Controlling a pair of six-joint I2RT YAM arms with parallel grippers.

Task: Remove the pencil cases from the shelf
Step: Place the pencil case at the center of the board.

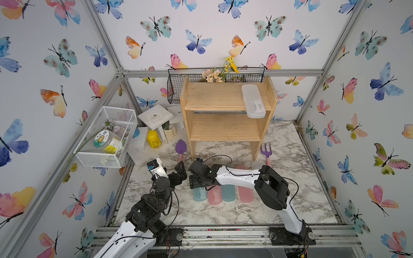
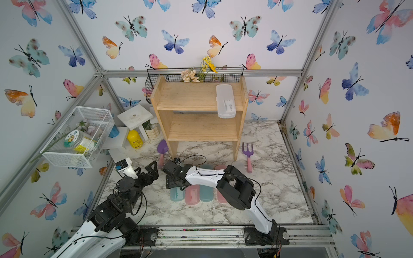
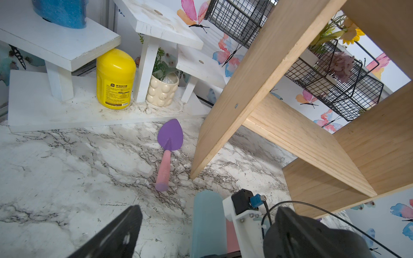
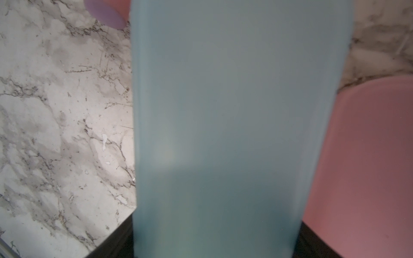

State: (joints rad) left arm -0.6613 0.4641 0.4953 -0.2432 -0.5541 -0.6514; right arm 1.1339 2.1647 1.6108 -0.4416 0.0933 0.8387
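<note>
Left gripper point(image 2: 145, 170): fingers spread wide, empty, above worktop point(image 1: 281, 183) just off front-left leg of shelf point(image 1: 212, 96).

Right gripper point(image 1: 196, 184): low over teal case point(image 1: 199, 194), leftmost of those laid out toward worktop's front edge. Fingers straddle it; cannot tell whether clamped or letting go.

Frosted white case point(image 1: 253, 100): only one on shelf, at top tier's right end, long axis front-to-back, near end overhanging front edge.

Judgement: it lies up and to right of both grippers, on right arm's side. Fingers should close across its narrow width.
</note>
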